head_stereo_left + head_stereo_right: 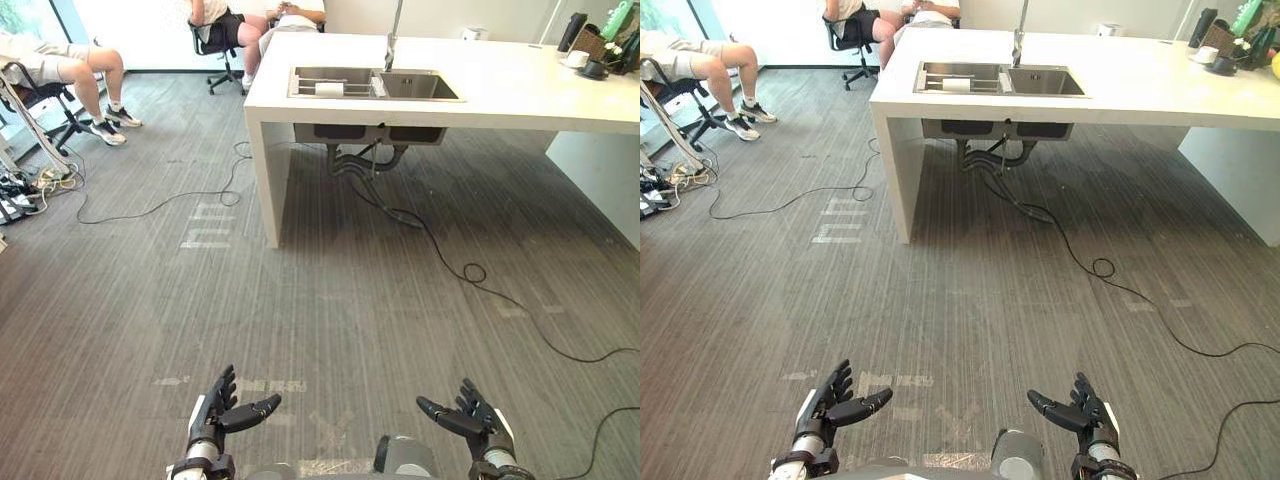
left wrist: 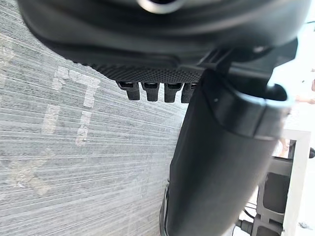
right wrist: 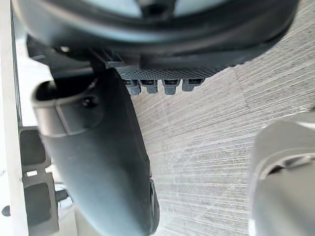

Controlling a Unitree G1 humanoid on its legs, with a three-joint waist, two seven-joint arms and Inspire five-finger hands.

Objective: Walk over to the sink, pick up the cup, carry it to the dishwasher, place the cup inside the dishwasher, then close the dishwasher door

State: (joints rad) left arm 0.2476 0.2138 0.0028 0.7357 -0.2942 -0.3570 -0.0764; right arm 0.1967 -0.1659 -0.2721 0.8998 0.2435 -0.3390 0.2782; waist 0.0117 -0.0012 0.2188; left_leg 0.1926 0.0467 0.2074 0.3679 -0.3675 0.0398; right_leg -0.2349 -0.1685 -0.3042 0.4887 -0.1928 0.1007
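A white cup (image 1: 329,89) lies in the left basin of the steel double sink (image 1: 415,86), set in a white counter (image 1: 520,95) far ahead of me. A tall faucet (image 1: 393,40) rises behind the basins. Low in the head views, over the grey floor, my left hand (image 1: 222,410) and right hand (image 1: 470,415) are both open, fingers straight and empty. In the wrist views, the left hand (image 2: 216,162) and the right hand (image 3: 98,162) have bare floor beyond their fingers.
A person (image 1: 70,65) sits on a chair at the far left, and others (image 1: 225,25) sit behind the counter's left end. A black cable (image 1: 440,250) trails from under the sink across the floor. A cup on a saucer (image 1: 577,60) and bottles stand at the counter's far right.
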